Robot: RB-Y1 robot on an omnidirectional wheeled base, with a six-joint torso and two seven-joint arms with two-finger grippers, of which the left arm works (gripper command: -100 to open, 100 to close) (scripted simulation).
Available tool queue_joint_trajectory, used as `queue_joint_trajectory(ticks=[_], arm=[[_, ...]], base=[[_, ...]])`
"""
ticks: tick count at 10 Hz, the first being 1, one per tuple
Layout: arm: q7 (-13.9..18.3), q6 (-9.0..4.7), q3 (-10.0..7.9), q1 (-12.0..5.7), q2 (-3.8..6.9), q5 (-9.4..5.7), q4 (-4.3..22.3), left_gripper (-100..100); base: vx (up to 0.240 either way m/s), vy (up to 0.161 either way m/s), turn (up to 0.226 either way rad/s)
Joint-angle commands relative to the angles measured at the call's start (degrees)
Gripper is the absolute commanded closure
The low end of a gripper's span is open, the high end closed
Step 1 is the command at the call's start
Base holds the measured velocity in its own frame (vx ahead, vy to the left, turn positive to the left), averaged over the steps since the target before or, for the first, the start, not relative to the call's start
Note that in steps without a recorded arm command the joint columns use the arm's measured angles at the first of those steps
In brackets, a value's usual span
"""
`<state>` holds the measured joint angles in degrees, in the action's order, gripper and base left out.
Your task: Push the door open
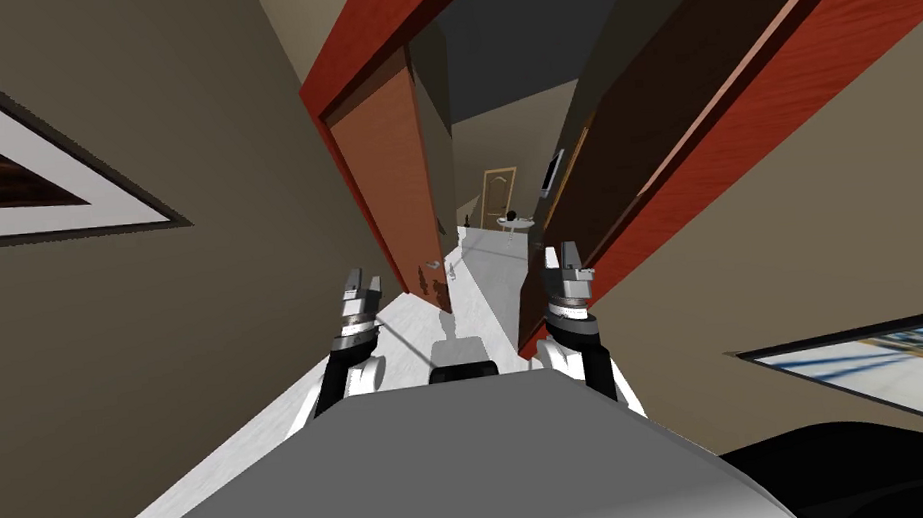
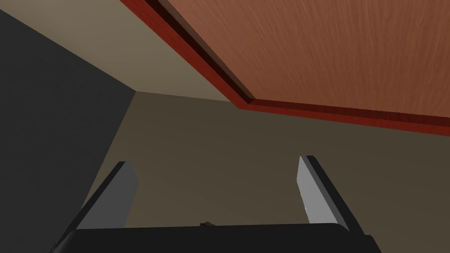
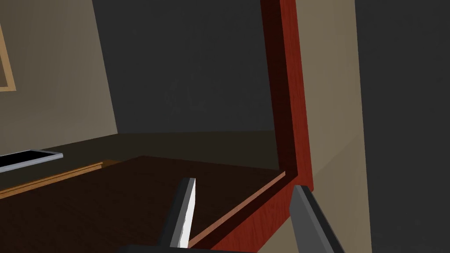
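Past the red door frame (image 1: 347,53), the brown door (image 1: 384,176) is seen ajar on the left above a white floor (image 1: 495,269), with left gripper (image 1: 361,280) and right gripper (image 1: 561,255) held spread in the foreground.

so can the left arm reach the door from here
Probably not. The left pincer, open, looks well short of the brown door leaf on its side, and nothing stands between them. Its wrist view looks up along that panel and the red frame.

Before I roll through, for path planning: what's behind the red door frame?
A white-floored corridor, a small round table and a pale far door. The brown door leaf covers the left side.
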<state>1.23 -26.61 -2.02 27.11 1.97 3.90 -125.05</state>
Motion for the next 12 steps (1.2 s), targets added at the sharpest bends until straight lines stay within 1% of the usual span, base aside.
queue_joint_trajectory(ticks=[1,3,4,6,9,11,12], arm=[[-0.05,-0.79,0.41,-0.26,0.28,-0.14,2.36,-100],[-0.1,-1.49,0.78,-1.26,0.64,-0.34,5.64,-100],[-0.1,-1.49,0.78,-1.26,0.64,-0.34,5.76,-100],[-0.15,-2.23,1.18,-2.33,0.99,-0.55,9.17,-100],[-0.23,-3.44,1.83,-4.08,1.41,-0.9,14.85,-100],[-0.29,-4.3,2.29,-5.32,1.63,-1.14,19.31,-100],[-0.32,-4.73,2.53,-5.95,1.73,-1.27,20.86,-100]], base=[[0.069,0.087,-0.116],[0.067,0.095,-0.096],[0.053,0.075,-0.051],[0.057,0.068,-0.104],[0.065,0.109,-0.127],[0.077,0.117,-0.157],[0.074,0.101,-0.133]])
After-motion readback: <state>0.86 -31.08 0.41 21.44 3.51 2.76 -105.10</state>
